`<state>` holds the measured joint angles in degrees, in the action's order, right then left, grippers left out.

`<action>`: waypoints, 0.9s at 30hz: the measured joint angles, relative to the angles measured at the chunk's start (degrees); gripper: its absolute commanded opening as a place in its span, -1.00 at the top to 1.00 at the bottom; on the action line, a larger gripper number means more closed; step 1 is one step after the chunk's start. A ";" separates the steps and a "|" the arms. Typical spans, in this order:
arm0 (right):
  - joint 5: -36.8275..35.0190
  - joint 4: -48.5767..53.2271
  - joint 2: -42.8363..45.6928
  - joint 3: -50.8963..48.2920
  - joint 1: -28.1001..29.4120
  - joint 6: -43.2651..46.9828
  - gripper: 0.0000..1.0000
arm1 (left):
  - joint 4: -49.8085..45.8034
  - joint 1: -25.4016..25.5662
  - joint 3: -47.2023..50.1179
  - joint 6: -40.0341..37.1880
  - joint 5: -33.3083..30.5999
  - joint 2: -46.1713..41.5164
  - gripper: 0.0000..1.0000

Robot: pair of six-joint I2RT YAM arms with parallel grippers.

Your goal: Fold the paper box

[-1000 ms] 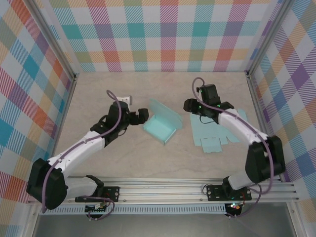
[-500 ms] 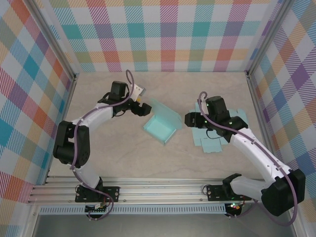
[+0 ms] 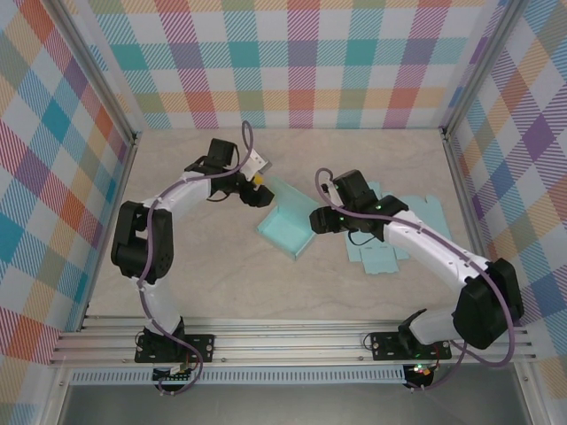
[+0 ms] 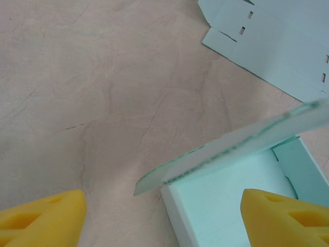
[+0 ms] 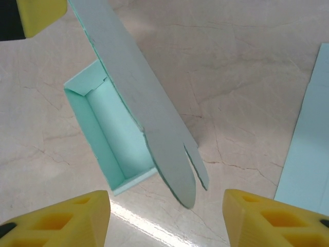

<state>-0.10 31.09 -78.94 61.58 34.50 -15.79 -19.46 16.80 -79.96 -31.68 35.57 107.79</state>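
Note:
The teal paper box [image 3: 285, 232] lies open on the table, with its long lid flap [image 3: 299, 205] standing up along the far side. My left gripper [image 3: 259, 189] is open at the box's far left corner. In the left wrist view, the corner of the box [image 4: 226, 206] and the end of the flap [image 4: 205, 154] lie between the yellow fingers, untouched. My right gripper [image 3: 316, 220] is open at the box's right end. In the right wrist view, the rounded tip of the flap [image 5: 177, 175] hangs between the yellow fingers, above the box [image 5: 115, 139].
A second, flat teal paper sheet [image 3: 383, 255] lies on the table to the right of the box, partly under my right arm. The same sheet [image 4: 288, 46] shows in the left wrist view. Checkered walls close in the table on three sides.
My right gripper has swung left from over the flat sheet to the box's right end. My left gripper has shifted slightly to the flap's far left end, and its jaws have narrowed a little.

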 measured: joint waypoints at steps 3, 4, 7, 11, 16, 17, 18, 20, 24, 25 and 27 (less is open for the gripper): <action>-0.50 0.00 -1.14 0.04 0.07 0.26 -0.01 | -1.27 0.17 -1.77 -1.03 -0.04 1.27 -0.46; -0.63 0.02 -1.60 0.04 0.04 0.35 0.03 | -1.68 0.26 -2.14 -1.25 -0.04 1.53 -0.44; -1.03 -0.11 -3.04 0.04 0.11 0.57 0.19 | -3.13 0.63 -3.63 -1.86 -0.04 2.27 -0.35; -1.01 -0.13 -4.42 0.22 0.13 1.22 0.36 | -4.13 1.18 -5.49 -2.69 -0.07 3.30 -0.26; -1.07 -0.17 -5.73 1.57 0.33 1.70 0.55 | -5.57 1.70 -7.06 -3.78 -0.11 4.28 -0.07; -1.22 -0.26 -6.12 1.79 0.37 1.73 0.58 | -5.92 1.77 -7.37 -3.98 -0.11 4.57 -0.01; -1.29 -0.37 -6.47 1.97 0.37 1.70 0.62 | -6.12 1.81 -7.54 -4.09 -0.11 4.70 0.04; -1.49 -0.42 -7.23 2.32 0.37 1.75 0.72 | -6.56 1.90 -7.96 -4.39 -0.22 5.14 0.34; -2.34 -0.44 -8.33 2.75 0.37 2.10 0.85 | -7.61 1.95 -8.57 -4.46 -0.42 5.38 0.82; -2.54 -0.70 -8.48 2.93 0.37 2.16 0.89 | -7.82 2.08 -8.76 -4.24 -0.44 5.38 0.85; -3.26 -1.03 -8.74 3.69 0.48 2.36 0.92 | -7.56 2.67 -8.81 -3.72 -0.61 5.38 0.94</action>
<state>-3.36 30.06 -87.68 65.28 34.98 -13.43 -27.03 19.46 -88.77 -35.40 34.96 113.16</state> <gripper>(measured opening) 0.058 0.063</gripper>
